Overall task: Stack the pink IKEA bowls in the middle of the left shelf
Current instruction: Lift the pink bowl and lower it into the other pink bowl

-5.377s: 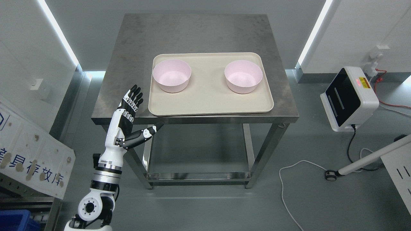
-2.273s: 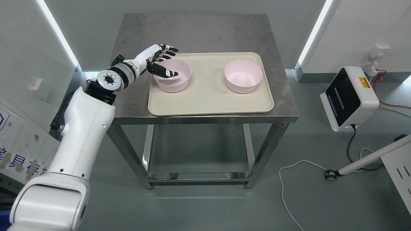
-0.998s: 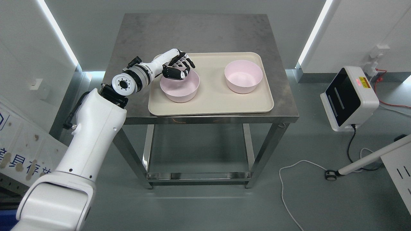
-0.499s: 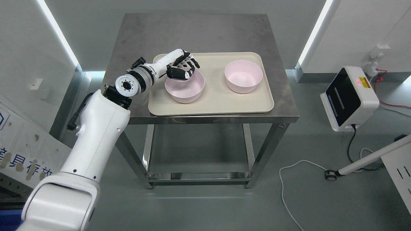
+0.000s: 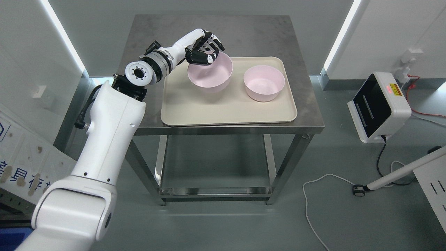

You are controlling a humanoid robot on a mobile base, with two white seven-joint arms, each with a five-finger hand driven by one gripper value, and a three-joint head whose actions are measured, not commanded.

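Observation:
My left hand (image 5: 205, 52) is shut on the far-left rim of a pink bowl (image 5: 210, 73), thumb inside and fingers over the rim. That bowl hangs lifted above the beige tray (image 5: 226, 108), near its middle back. A second pink bowl (image 5: 263, 83) rests upright on the tray's right half, a short gap to the right of the held one. My white left arm reaches up from the lower left across the table's left edge. No right arm shows.
The tray lies on a steel table (image 5: 209, 35) with a lower rail. A white device (image 5: 379, 106) with a red light and cables (image 5: 313, 195) sits on the floor at right. A white printed panel (image 5: 21, 157) leans at the left.
My left hand took hold of the left bowl, then lifted and carried it to the right, toward the second bowl. In the last half second it rose further.

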